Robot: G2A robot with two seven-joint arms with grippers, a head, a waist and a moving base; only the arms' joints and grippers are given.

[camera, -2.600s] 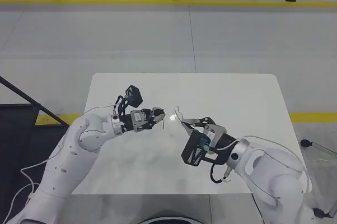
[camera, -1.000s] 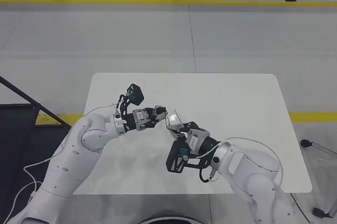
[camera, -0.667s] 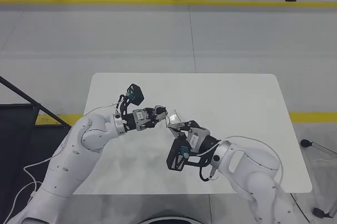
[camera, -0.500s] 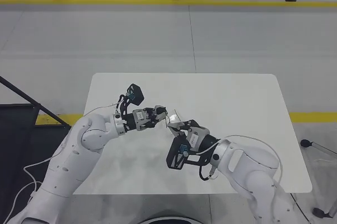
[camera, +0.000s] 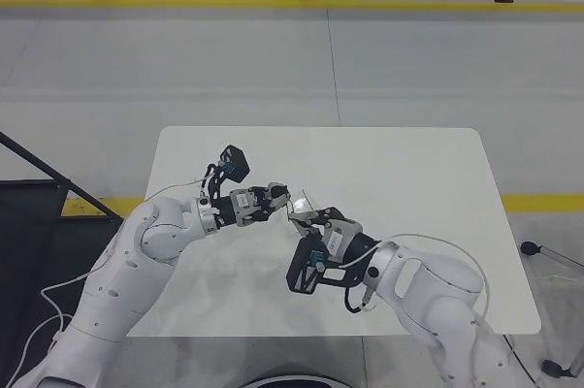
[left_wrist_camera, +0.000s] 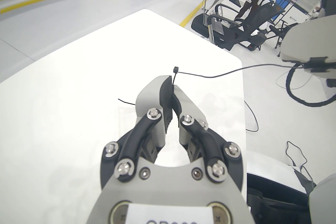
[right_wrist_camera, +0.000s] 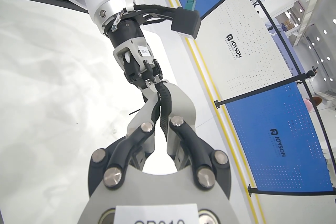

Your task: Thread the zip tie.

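Note:
The zip tie (left_wrist_camera: 175,70) is a thin black strap with a small square head. My left gripper (left_wrist_camera: 172,84) is shut on it just below the head, and the strap runs off sideways from there over the white table (left_wrist_camera: 78,72). A short tail (left_wrist_camera: 126,102) pokes out past the fingers. In the top view the left gripper (camera: 283,197) and right gripper (camera: 299,216) meet almost tip to tip above the table's middle. My right gripper (right_wrist_camera: 159,100) is shut, its pads pressed together, with a thin black strap end (right_wrist_camera: 134,112) sticking out beside it. The left gripper (right_wrist_camera: 147,79) sits just beyond its tips.
The white table (camera: 418,175) has bare room all around the grippers. A black camera block (camera: 233,163) stands off the left wrist. Yellow floor lines and blue panels lie beyond the table edges.
Since 2.6 s ago the right gripper has moved left and closer to the left gripper, which shifted slightly right. Over the last second both arms have barely moved.

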